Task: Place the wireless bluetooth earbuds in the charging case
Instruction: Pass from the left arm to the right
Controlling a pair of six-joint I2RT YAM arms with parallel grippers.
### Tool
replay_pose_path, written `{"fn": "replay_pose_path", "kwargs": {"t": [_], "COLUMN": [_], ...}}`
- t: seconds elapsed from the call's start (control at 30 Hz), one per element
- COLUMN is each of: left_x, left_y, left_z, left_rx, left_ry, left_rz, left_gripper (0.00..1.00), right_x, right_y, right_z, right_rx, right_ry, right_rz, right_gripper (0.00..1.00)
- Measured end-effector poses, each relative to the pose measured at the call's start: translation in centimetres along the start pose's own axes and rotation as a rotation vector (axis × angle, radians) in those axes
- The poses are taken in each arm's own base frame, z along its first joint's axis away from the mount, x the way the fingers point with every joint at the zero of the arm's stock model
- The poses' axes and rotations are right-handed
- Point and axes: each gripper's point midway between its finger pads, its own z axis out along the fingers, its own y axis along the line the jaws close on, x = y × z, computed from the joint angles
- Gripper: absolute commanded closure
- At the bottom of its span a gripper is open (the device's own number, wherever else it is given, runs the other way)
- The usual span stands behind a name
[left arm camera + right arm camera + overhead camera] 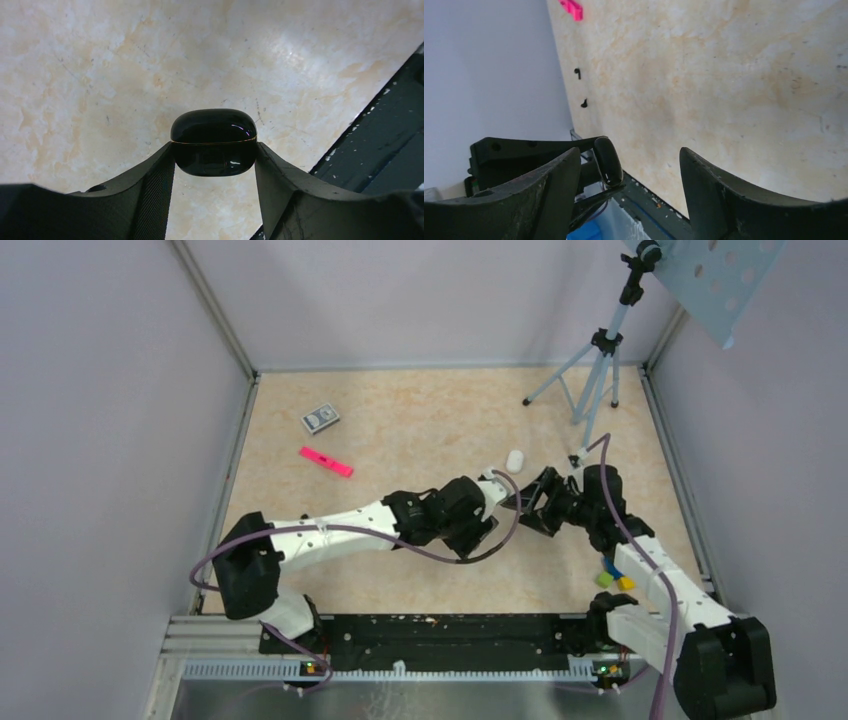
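My left gripper (pixel 215 161) is shut on the charging case (pixel 214 142), a glossy black pebble with its lid closed along a thin seam, held above the table. In the right wrist view the case (pixel 608 161) shows edge-on between the left gripper's black fingers, just inside my right gripper's left finger. My right gripper (pixel 629 167) is open and empty. In the top view both grippers, left (pixel 508 497) and right (pixel 528 505), meet tip to tip at mid-table, and the case is hidden between them. The earbuds are in view on the table, at the left of the right wrist view.
A white pill-shaped object (pixel 515 460) lies just behind the grippers. A pink bar (pixel 326 461) and a small printed box (pixel 319 418) lie at the back left. A tripod (pixel 595 370) stands at the back right. Coloured blocks (pixel 615 580) sit by the right arm. A black rail (pixel 430 630) runs along the near edge.
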Motion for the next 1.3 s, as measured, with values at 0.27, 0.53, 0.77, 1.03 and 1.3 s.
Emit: {"fn": "replay_pose_path", "kwargs": {"t": [0.27,0.53,0.77,1.03,1.3], "left_x": [-3.7,-4.9,-5.2,-5.3,-5.0], "left_y": [-1.8,-2.9,-3.3,-3.4,-3.1], "left_z": [-1.7,-2.5,-2.9,-3.0,-3.1], "left_rx": [0.103,0.169,0.195,0.206,0.198], "left_ry": [-0.074,-0.097,-0.097,-0.095,-0.084], "left_rz": [0.041,0.067,0.079,0.097,0.115], "left_gripper": [0.38,0.38,0.36,0.33,0.08], "right_x": [1.4,3.7,6.0,6.7,6.6], "right_y": [2.5,3.4,5.1,5.8,6.4], "right_z": [0.0,-0.5,-0.8,-0.7,-0.9], "right_rx": [-0.157,-0.228,-0.334,-0.383,-0.412], "right_ry": [0.114,0.239,0.342,0.387,0.390], "right_rz": [-0.033,-0.072,-0.123,-0.122,-0.119], "right_gripper": [0.29,0.33,0.40,0.83,1.00]}}
